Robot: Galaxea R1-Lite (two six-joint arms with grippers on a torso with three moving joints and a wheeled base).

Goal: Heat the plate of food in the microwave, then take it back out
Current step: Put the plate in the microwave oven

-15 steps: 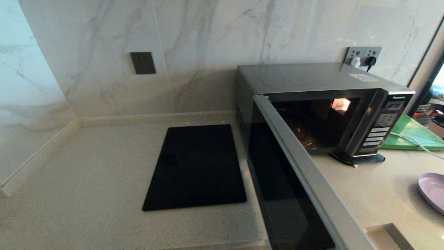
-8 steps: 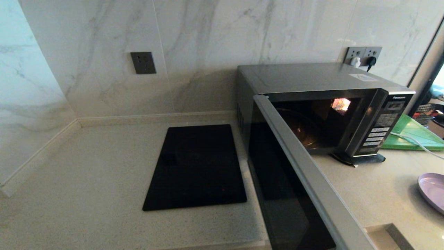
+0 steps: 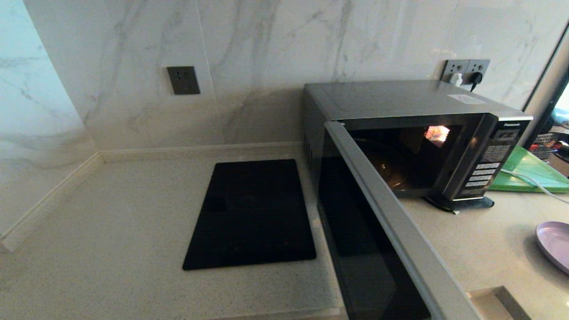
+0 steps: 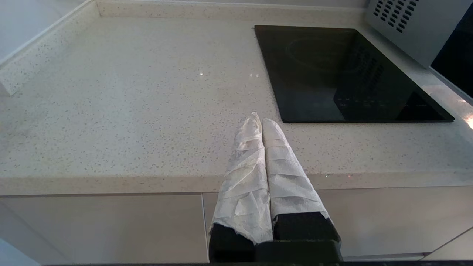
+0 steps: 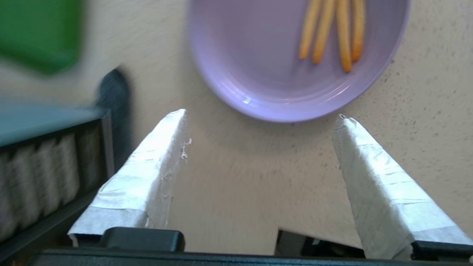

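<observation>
1. Counter (image 3: 111,249) – pale speckled stone, runs into a marble-walled corner; carries everything below.
2. Microwave (image 3: 400,102) – silver-grey, at back right of counter. Door (image 3: 369,249) swung wide open toward the robot, cavity lit inside, button panel on its right side.
3. Cooktop (image 3: 253,213) – flat black glass, set into counter just left of the microwave.
4. Cutting board (image 3: 529,171) – green, right of the microwave w/ a white cable lying across it.
5. Plate of food (image 5: 295,55) – lavender, on counter well right of the microwave & in front of the board, only its edge in head view (image 3: 553,244). Fries (image 5: 332,31) lie side by side on it.
6. Right hand (image 5: 260,118) – over the counter just short of the plate rim, fingers spread wide, holding nothing.
7. Left hand (image 4: 258,120) – off the counter's front edge near the cooktop corner, taped fingers pressed together, nothing between them.
</observation>
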